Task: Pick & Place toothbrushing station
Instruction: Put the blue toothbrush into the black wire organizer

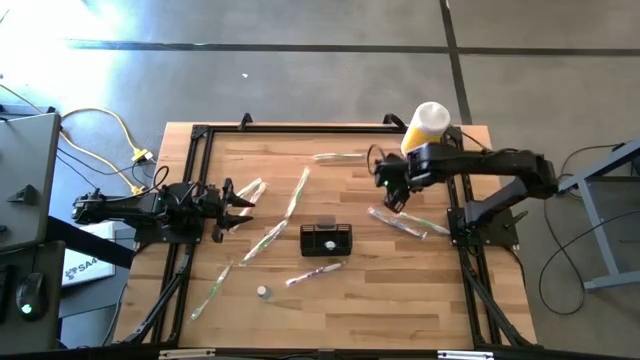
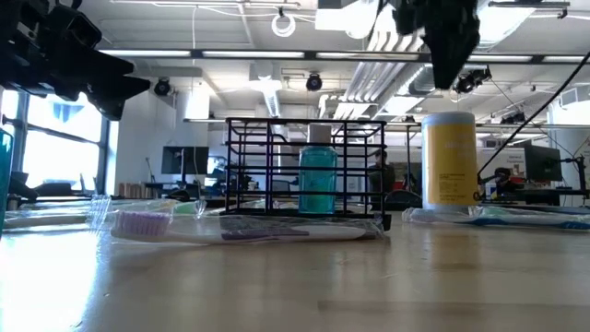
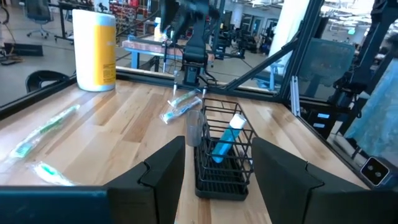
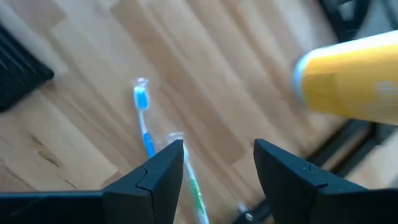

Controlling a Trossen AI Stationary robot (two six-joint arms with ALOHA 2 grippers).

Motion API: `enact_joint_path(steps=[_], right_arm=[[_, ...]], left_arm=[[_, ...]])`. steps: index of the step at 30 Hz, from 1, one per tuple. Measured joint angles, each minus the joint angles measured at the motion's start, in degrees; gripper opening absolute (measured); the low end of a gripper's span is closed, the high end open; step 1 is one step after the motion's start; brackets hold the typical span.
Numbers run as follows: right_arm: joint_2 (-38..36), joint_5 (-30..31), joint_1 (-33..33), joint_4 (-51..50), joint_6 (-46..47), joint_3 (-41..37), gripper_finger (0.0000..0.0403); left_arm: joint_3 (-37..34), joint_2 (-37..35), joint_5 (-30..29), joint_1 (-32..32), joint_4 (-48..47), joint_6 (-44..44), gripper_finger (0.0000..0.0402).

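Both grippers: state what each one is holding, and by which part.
Nothing is held. The left gripper stands open, short of the black wire organiser. The right gripper hangs open above a wrapped toothbrush, touching nothing.

You have one black wire-mesh organiser box [image 1: 326, 239], one yellow cylindrical bottle with a white cap [image 1: 426, 127], two dark robot arms, one small pale round object [image 1: 262, 292], and about eight long clear-wrapped toothbrushes scattered on the wooden table [image 1: 340, 310].

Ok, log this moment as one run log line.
left gripper: open, empty, table's left | right gripper: open, empty, above wrapped toothbrushes | toothbrushing station: mid-table, untouched
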Motion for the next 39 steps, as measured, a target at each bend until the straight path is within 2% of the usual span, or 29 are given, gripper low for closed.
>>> enact_joint_path(steps=[7,13,19,39], right_arm=[[0.85,-6.9,-0.81,20.87,-11.06,-16.59,0.019],[1.4,-10.88,-3.02,27.53,-9.52,-23.42,0.019],[1.85,-12.94,-2.1,36.03,-9.43,-27.88,0.019],[2.44,-11.2,2.1,45.69,-10.37,-33.64,0.019]], left_arm=[[0.0,0.0,0.13,0.0,-0.01,-0.63,0.0181],[0.0,0.01,0.13,0.01,-0.02,-0.63,0.0181],[0.0,0.01,0.11,0.0,-0.02,-0.45,0.0181],[0.0,0.0,0.09,0.0,-0.01,-0.45,0.0181]])
